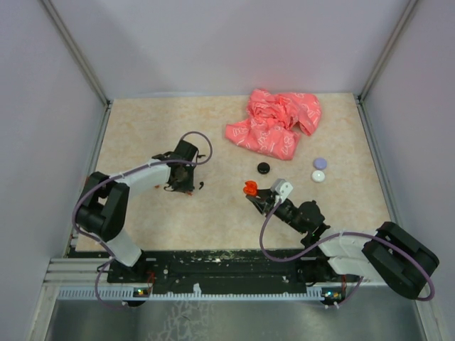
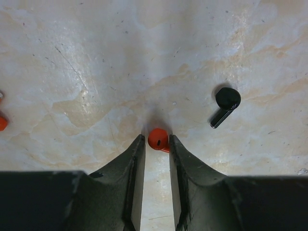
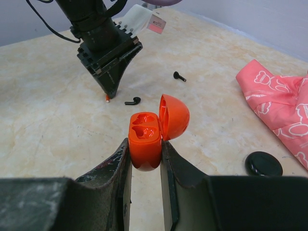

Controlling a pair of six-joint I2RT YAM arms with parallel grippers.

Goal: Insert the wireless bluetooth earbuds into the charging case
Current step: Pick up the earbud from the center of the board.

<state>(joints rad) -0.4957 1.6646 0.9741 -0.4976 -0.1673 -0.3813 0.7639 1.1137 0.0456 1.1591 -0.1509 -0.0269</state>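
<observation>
1. Firmly, the right gripper (image 3: 144,150) pinches the orange charging case (image 3: 144,132) by its sides, with the lid hinged open and two moulded sockets showing.
2. The left gripper (image 2: 157,144) points tip-down at the table (image 2: 96,72), its jaws drawn narrow around an orange earbud (image 2: 157,138). Whether they squeeze it, I cannot tell.
3. A black earbud (image 2: 224,107) lies near it on the table, apart from the fingers.
4. A pink cloth (image 1: 274,121) lies crumpled at the far side.

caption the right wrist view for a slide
Right gripper grips the open orange charging case, left gripper at an orange earbud
</observation>
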